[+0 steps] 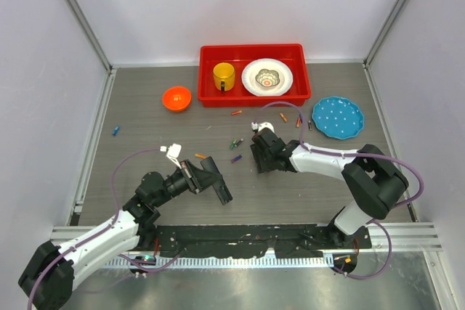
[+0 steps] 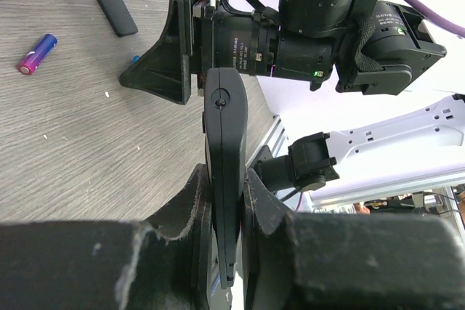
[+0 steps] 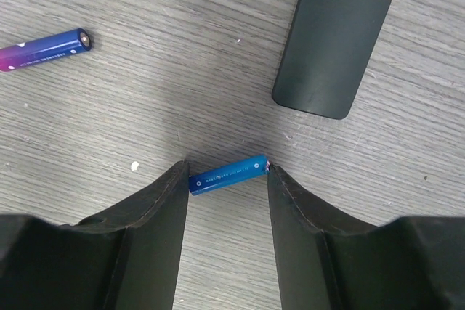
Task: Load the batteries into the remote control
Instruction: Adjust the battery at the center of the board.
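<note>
My left gripper (image 2: 227, 179) is shut on the black remote control (image 2: 225, 121), holding it edge-on above the table; both also show in the top view, gripper (image 1: 197, 177) and remote (image 1: 216, 184). My right gripper (image 3: 227, 179) is low at the table, its fingertips touching both ends of a blue battery (image 3: 228, 173) that lies on the wood. The black battery cover (image 3: 330, 49) lies just beyond it, and a blue-purple battery (image 3: 47, 49) lies to the left. In the top view the right gripper (image 1: 259, 157) is at table centre, with several more batteries scattered nearby, such as a green one (image 1: 236, 142).
A red tray (image 1: 211, 56) at the back holds a yellow mug (image 1: 224, 75) and a white plate (image 1: 267, 78). An orange bowl (image 1: 176, 98) stands left of it and a blue plate (image 1: 338, 117) to the right. A lone blue battery (image 1: 115, 131) lies far left.
</note>
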Tool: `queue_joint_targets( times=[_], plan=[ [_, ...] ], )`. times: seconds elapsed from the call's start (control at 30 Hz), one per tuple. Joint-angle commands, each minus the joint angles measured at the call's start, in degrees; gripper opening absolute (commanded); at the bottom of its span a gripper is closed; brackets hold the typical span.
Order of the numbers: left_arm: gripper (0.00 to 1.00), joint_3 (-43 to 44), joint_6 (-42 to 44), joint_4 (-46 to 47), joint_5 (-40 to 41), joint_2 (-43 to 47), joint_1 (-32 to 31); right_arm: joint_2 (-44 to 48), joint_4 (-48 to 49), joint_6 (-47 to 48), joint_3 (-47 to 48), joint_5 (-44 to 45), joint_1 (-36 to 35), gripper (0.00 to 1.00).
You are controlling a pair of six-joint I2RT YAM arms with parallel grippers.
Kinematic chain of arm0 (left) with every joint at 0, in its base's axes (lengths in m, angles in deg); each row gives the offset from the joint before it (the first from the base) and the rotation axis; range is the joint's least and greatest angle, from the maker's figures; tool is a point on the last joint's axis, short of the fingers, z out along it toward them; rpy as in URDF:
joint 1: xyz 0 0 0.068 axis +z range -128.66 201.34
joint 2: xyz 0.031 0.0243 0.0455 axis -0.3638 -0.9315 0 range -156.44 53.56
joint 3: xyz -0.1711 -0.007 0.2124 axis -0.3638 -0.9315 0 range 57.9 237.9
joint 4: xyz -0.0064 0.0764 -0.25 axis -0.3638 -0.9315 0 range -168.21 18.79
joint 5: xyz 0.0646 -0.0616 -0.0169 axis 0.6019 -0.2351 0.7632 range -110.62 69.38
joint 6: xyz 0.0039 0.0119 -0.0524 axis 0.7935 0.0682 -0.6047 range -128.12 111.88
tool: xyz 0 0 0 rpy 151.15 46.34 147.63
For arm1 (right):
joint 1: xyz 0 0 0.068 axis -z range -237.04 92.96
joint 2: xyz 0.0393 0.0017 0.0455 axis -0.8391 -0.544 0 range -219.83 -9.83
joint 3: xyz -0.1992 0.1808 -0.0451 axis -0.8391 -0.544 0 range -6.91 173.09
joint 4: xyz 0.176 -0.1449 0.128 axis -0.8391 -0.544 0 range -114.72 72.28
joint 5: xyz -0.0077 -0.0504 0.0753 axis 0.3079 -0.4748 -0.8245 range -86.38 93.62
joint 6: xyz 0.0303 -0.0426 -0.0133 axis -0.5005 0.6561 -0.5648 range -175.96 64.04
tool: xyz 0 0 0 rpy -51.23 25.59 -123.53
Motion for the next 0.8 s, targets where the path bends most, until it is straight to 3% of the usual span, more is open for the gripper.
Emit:
queue_joint_targets(
  times=[0.0, 0.17, 0.4, 0.43, 0.57, 0.77],
  plan=[
    [0.0, -0.5, 0.1, 1.9, -0.2, 0.7, -0.2, 1.1, -3.4, -2.9, -2.0, 2.9, -0.4, 0.37],
    [0.0, -0.5, 0.1, 1.9, -0.2, 0.8, -0.2, 7.6, -0.6, -10.7, -4.3, 4.8, 0.0, 0.35],
    [0.0, -0.5, -0.1, 3.2, 0.0, 0.8, -0.2, 15.4, 4.0, -33.2, -11.4, 7.4, 1.0, 0.31],
    [0.0, -0.5, -0.2, 3.4, 0.0, 0.7, -0.2, 16.1, 3.7, -41.1, -12.2, 8.7, 0.9, 0.26],
    [0.0, -0.5, -0.6, 4.7, -0.4, 0.1, -0.2, 19.3, 3.8, -56.4, -16.8, 13.7, 0.9, 0.11],
    [0.0, -0.7, -0.9, 4.9, -0.8, 1.4, -0.2, 18.5, 0.3, -61.9, -15.5, 18.2, 0.9, 0.15]
  ],
)
